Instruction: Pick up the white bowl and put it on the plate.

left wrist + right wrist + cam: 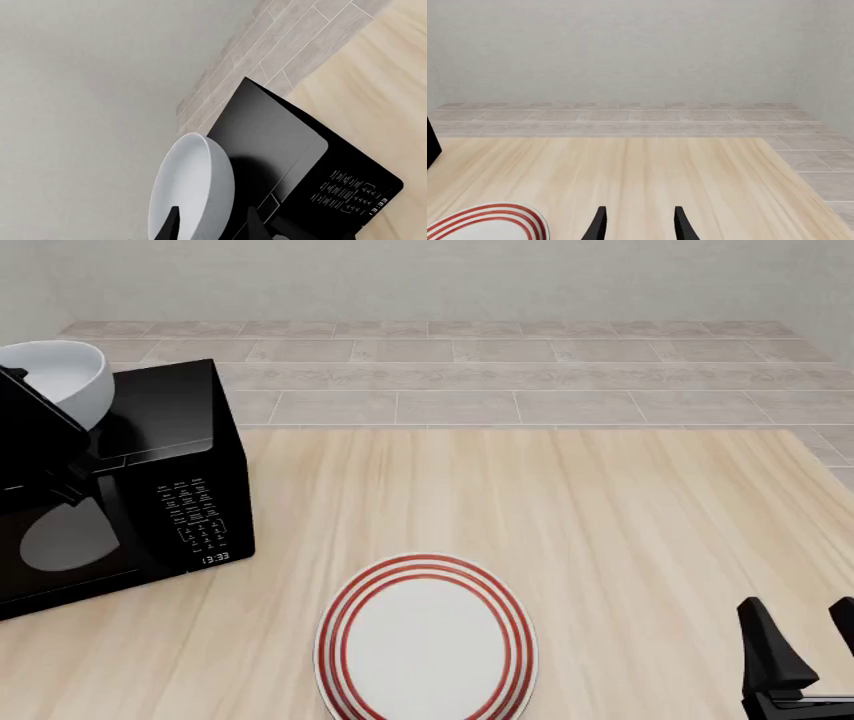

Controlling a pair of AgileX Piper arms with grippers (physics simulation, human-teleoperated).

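A: Where is the left end effector (210,225), and does it grip anything?

B: In the left wrist view its two dark fingers (168,227) straddle the rim of the plain glossy white round deep bowl (193,187), one finger inside and one outside, wide open, not closed on the wall. In the front view the left end effector (54,435) sits at the far left, and the bowl (64,375) rests on the top of the black box-shaped microwave oven (160,470), clear of the pale wooden surface (601,530).

A: And the microwave itself?

B: It stands on the left part of the surface, its keypad and lit clock facing forward. The glossy door shows a pale reflection.

A: Where is the flat round white plate with three concentric red rings (427,640)?

B: It lies flat on the near middle of the surface, well apart from the bowl, to the right of the microwave's near corner. Its edge also shows in the right wrist view (490,222).

A: What of the right end effector (807,650)?

B: It hangs at the near right corner, fingers (599,225) parted with nothing between them, over bare wood beside the plate.
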